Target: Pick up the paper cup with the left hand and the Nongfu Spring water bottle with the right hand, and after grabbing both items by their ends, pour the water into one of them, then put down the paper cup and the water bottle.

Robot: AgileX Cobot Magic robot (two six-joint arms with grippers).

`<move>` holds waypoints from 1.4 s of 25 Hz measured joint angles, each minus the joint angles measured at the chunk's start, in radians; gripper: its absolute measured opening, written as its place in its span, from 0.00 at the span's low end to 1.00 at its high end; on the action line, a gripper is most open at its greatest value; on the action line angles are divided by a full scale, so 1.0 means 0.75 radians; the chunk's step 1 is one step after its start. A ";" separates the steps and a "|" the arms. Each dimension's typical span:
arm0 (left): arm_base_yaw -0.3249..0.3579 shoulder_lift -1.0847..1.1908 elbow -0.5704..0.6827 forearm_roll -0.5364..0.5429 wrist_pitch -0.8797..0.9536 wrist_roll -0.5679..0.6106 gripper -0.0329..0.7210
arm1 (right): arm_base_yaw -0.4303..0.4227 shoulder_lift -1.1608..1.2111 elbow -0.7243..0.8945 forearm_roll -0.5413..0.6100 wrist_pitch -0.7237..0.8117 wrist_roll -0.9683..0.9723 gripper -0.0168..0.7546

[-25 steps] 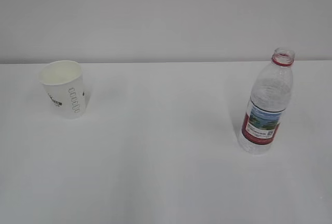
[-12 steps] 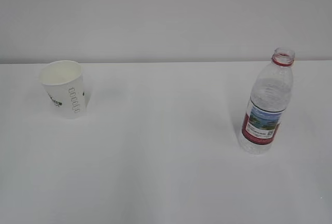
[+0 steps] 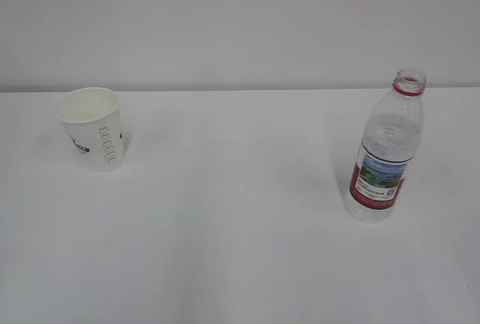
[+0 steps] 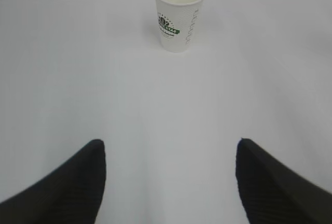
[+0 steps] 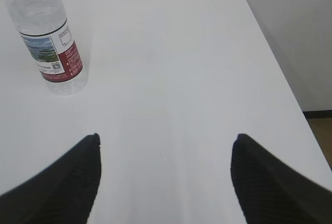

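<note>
The white paper cup [image 3: 94, 127] stands upright at the table's left rear; the left wrist view shows the paper cup [image 4: 179, 14] far ahead, empty as far as I can see. My left gripper [image 4: 168, 146] is open, well short of it, nothing between its fingers. The capless Nongfu Spring water bottle [image 3: 384, 155] stands upright on the right with clear water inside. In the right wrist view the bottle [image 5: 49, 37] sits ahead and to the left of my open right gripper [image 5: 166, 141]. Neither arm shows in the exterior view.
The white table [image 3: 240, 226] meets a pale wall behind. The table's right edge [image 5: 282, 79] and rounded far corner show in the right wrist view, with floor beyond.
</note>
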 joint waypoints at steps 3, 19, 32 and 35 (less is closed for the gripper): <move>0.000 0.000 0.000 0.000 0.000 0.000 0.80 | 0.000 0.000 0.000 0.000 0.000 0.000 0.78; 0.000 0.000 0.000 0.000 -0.003 0.000 0.77 | 0.000 0.000 0.000 0.000 0.000 0.000 0.78; 0.000 0.040 -0.030 0.002 -0.147 0.000 0.71 | 0.000 0.009 -0.074 0.000 -0.022 0.009 0.78; 0.000 0.091 -0.030 0.002 -0.198 0.000 0.71 | 0.000 0.052 -0.088 0.000 -0.047 0.009 0.78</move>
